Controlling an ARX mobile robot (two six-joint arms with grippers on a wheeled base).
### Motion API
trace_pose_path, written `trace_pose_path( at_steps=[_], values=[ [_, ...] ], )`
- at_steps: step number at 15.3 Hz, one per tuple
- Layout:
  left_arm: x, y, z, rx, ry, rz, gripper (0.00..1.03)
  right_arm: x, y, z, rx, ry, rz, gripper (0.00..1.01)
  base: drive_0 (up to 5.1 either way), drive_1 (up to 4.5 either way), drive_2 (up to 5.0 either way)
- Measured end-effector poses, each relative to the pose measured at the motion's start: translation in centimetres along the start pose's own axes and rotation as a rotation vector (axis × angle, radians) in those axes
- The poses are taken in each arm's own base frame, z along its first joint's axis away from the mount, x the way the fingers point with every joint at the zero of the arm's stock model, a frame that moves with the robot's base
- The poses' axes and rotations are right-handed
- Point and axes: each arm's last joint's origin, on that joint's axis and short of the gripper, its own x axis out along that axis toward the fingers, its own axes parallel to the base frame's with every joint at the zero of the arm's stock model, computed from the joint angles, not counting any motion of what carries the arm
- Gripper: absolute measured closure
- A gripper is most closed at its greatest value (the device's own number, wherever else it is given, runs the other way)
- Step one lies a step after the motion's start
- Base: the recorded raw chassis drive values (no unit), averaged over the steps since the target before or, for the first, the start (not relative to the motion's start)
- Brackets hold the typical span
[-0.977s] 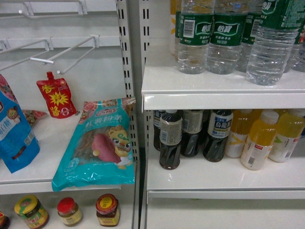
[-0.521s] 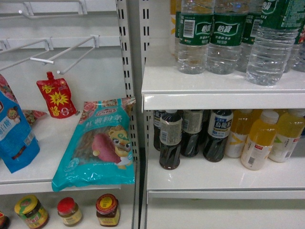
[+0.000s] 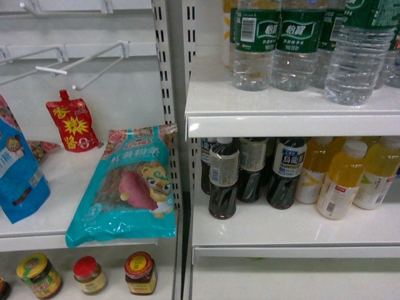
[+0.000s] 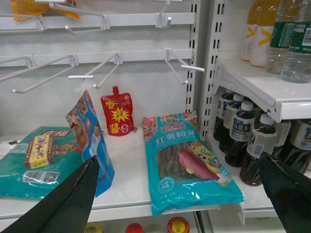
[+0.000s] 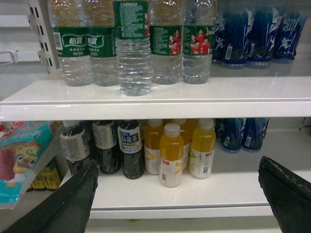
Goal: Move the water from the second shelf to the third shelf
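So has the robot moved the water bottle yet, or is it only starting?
Only starting. Nothing looks done: the water bottles all stand on the upper white shelf, above the dark drinks and yellow juice bottles. Nothing is in hand: the right pincer and left pincer are both open and empty. Left to do: reach, grab one bottle, and set it on the other shelf.

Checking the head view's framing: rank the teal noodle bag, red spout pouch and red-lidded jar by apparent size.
1. Teal plastic noodle bag, clearly largest.
2. Red spout pouch.
3. Small red-lidded glass jar, smallest, though not by much; it sits a shelf lower.
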Motion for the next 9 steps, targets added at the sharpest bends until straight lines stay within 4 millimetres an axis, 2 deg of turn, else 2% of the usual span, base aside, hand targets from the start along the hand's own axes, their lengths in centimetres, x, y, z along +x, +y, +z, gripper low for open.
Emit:
trace_pose_path(
  at_steps=[9],
  values=[
    [0.0, 0.0, -0.02, 0.001, 0.002, -0.001, 0.05, 0.0, 0.0, -0.02, -0.002, 0.002, -0.001, 0.03, 0.0, 0.0, 0.0]
  ],
)
